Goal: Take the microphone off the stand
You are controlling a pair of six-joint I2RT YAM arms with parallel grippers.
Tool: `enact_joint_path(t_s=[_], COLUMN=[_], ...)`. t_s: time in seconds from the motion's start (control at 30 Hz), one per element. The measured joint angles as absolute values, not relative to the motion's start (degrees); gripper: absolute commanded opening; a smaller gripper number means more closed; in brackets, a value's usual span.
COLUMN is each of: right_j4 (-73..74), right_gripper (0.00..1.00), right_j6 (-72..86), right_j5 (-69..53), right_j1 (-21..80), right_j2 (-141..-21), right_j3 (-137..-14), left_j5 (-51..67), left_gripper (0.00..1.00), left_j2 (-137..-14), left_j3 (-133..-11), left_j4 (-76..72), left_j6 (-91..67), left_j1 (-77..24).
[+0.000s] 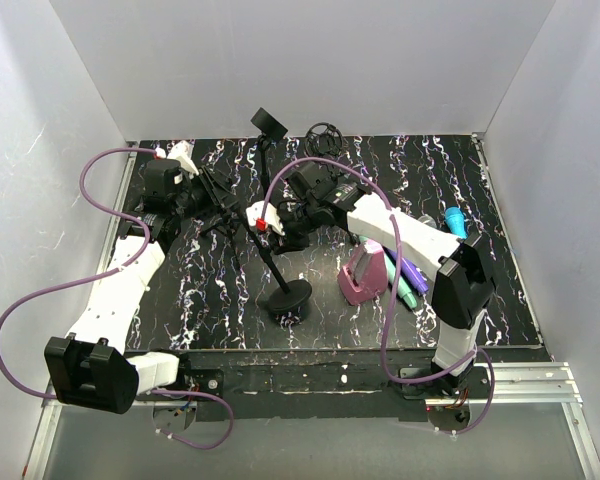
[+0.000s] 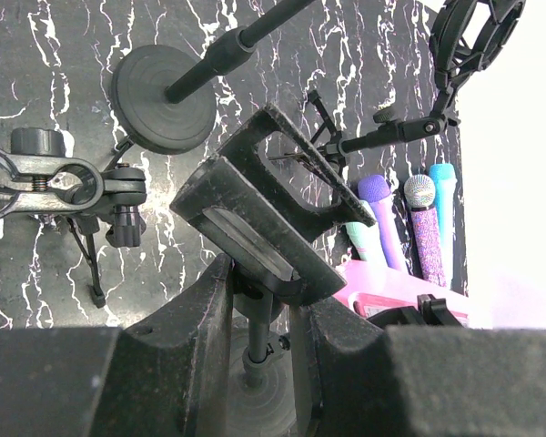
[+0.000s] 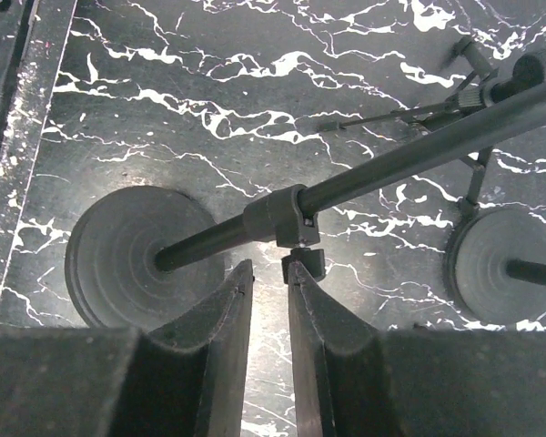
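Left gripper [image 2: 259, 291] clamps the black frame-shaped head [image 2: 218, 187] atop a stand [image 2: 253, 360] (whether this is the microphone cannot be told), right gripper [image 3: 268, 269] stands narrow at the collar [image 3: 278, 218] of a tilted pole [image 3: 419, 150], hold undeterminable; an off-axis pull could drag or topple the stand.

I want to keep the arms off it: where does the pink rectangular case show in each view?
Top external: pink rectangular case right of centre, beside the purple microphone.
Left wrist: lower right, below the purple microphone.
Right wrist: not in it.
Shared landmark: the black white-veined tabletop, in all three.
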State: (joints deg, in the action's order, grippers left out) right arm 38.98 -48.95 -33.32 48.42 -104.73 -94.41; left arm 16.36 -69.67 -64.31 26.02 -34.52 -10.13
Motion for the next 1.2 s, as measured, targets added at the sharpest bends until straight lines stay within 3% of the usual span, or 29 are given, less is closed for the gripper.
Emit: enact_joint_path(t_s=[0.2,0.57,0.7,0.9,1.03,1.2], right_j4=[39.2,37.56,37.76,36.25,28.38,12.38], right_gripper=[0.42,0.43,0.35,0.09,0.02,0.01], right_j6=[-51.68,-53.65,-54.94,-60.07,-66.74,-82.5], right_j5=[-32.73,-30.35,-30.61,-32.84,-33.08,-32.14], right_j1=[48.38,48.16,48.05,48.07,48.27,49.3], right_j2=[-104.6,-105.34,-106.37,-105.19,-99.57,-91.13], right_j3=[-95.22,-95.48,-95.57,-93.21,-83.77,-66.89], left_j5=[17.21,18.7,18.92,18.92,19.77,21.23], left_gripper=[0.0,0.0,0.0,0.0,0.0,0.0], left_j2=[-69.95,-70.04,-70.04,-70.08,-70.19,-71.16], left_j3=[-64.23,-64.2,-64.2,-64.18,-64.1,-64.07], left_j4=[25.21,25.21,25.21,25.1,25.1,25.47], left_j6=[-34.39,-34.26,-34.17,-33.91,-33.89,-34.11], left_j1=[-9.82,-9.08,-9.08,-8.88,-8.95,-9.13])
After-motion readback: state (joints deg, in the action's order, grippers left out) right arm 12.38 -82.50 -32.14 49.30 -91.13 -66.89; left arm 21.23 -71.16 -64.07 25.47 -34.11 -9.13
